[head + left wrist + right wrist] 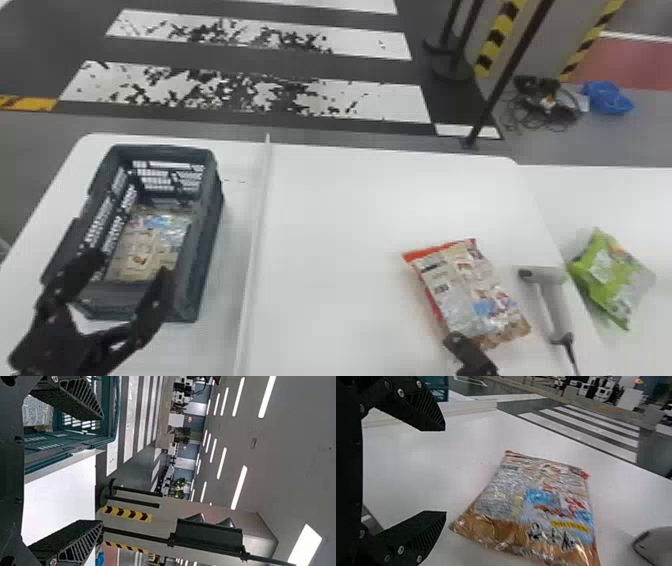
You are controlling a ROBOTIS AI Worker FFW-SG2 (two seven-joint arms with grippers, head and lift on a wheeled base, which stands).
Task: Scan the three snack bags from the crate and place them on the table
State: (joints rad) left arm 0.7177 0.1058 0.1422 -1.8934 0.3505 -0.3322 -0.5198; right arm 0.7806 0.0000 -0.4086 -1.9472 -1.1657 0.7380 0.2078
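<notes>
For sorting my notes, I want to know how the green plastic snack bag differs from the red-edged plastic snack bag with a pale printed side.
The green bag is mostly bright green; the red-edged bag shows a pale printed side. The green bag looks smaller than the red-edged bag. The green bag lies right of the grey hand scanner, the red-edged bag left of it. Both lie on white tabletops.

The scanner cable [570,355] is cut off near the table's [340,225] right edge; the crated snack bag's [150,245] print is unreadable.
</notes>
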